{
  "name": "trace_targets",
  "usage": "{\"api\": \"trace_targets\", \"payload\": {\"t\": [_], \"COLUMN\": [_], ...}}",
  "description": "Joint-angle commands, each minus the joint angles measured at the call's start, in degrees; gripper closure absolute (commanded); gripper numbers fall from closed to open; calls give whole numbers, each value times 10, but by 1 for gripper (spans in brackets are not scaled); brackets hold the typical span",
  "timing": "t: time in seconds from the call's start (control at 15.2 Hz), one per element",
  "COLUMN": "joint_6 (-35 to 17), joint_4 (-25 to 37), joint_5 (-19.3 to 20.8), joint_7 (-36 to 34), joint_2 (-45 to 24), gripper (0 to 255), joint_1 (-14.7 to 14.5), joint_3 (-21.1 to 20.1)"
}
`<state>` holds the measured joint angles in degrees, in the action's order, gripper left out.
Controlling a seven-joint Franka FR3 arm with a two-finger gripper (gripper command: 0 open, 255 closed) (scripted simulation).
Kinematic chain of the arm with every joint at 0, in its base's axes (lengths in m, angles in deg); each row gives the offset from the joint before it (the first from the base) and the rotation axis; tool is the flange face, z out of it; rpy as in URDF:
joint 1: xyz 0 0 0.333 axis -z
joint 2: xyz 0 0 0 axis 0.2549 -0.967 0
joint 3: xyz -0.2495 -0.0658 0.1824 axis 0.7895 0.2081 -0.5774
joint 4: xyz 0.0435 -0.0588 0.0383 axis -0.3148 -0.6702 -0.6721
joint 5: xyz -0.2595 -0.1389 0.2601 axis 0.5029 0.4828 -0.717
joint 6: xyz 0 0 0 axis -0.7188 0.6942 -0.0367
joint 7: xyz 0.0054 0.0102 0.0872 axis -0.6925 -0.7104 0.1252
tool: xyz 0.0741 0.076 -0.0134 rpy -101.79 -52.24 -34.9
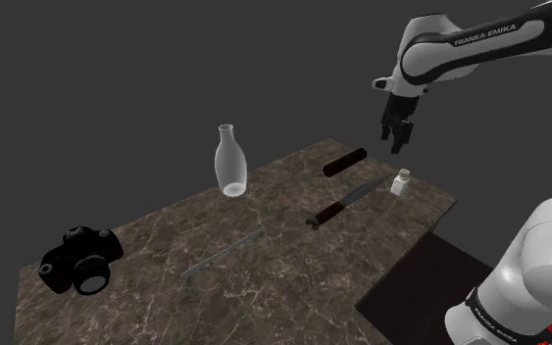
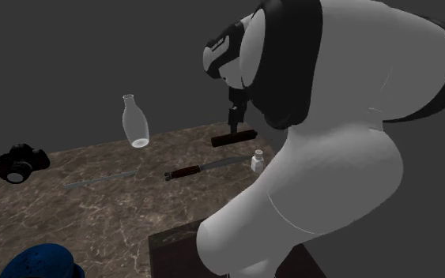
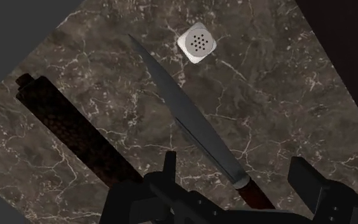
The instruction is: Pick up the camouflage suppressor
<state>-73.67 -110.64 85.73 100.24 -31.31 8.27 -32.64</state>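
The suppressor (image 1: 344, 161) is a dark, mottled cylinder lying near the far edge of the marble table (image 1: 283, 294). It also lies beside the knife in the second exterior view (image 2: 231, 140) and the wrist view (image 3: 75, 130). My gripper (image 1: 398, 142) hangs in the air above the table's far corner, to the shoulder view's right of the suppressor. In the wrist view the gripper (image 3: 234, 184) is open, its fingers (image 3: 304, 181) apart and holding nothing. The knife blade (image 3: 190, 121) lies on the table far below them.
A knife (image 1: 347, 201) with a dark red handle lies next to a small white shaker (image 1: 400, 181). A clear bottle (image 1: 230, 162) stands mid-table, with a thin grey rod (image 1: 223, 253) and a black camera (image 1: 79, 260) further along. A blue object (image 2: 39, 262) sits at the near corner.
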Motion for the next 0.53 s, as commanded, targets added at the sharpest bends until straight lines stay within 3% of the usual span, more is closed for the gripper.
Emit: {"api": "trace_targets", "payload": {"t": [0.0,0.46], "joint_6": [-24,-94], "joint_4": [22,111], "joint_5": [-6,-77], "joint_7": [57,251], "joint_2": [-47,-222], "gripper": [0,0], "joint_1": [-10,-32], "joint_3": [24,77]}}
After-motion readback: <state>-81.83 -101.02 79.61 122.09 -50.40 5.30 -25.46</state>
